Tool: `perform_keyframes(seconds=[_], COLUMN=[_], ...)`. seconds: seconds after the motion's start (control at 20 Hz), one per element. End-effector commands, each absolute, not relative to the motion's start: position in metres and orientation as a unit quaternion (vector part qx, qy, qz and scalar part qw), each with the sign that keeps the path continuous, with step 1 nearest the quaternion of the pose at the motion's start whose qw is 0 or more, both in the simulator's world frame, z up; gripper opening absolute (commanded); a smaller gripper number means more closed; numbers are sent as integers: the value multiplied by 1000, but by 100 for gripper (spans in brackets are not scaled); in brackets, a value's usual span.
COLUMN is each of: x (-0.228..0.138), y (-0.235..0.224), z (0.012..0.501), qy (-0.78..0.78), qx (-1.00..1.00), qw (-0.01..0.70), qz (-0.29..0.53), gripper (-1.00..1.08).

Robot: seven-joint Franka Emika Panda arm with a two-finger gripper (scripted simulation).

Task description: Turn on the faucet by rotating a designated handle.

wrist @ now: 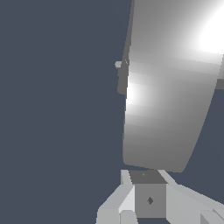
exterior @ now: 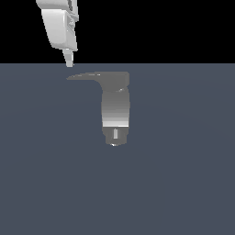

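The faucet (exterior: 115, 110) looks hard and heavy. Push its thin handle (exterior: 85, 76) near the tip. I cannot tell if the gripper (exterior: 69, 62) is closed.

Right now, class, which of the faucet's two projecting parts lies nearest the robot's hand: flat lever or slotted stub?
The thin flat dark-grey lever; its pointed tip lies just under the white hand.

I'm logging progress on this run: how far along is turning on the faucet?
Done: the end effector has been brought close to the pointed tip of the handle, sitting just above it in the exterior view. In hand: lining up on that tip; contact isn't evident, and whether the fingers are open can't be read. Left: pushing the handle around on the faucet; nothing visible shows whether it has rotated.
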State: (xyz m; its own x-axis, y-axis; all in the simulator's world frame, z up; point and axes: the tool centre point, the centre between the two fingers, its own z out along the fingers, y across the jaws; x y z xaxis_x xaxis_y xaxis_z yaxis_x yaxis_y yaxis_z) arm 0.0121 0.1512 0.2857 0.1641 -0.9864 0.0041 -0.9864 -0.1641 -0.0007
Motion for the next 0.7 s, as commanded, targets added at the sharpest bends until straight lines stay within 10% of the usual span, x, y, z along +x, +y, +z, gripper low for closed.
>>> perform_keyframes(seconds=[0.0, 0.65], x=[25, 67], y=[147, 127], z=[277, 249], qy=[-669, -742], qx=[744, 671], qw=[1, 1], qz=[2, 1], gripper=[-100, -100])
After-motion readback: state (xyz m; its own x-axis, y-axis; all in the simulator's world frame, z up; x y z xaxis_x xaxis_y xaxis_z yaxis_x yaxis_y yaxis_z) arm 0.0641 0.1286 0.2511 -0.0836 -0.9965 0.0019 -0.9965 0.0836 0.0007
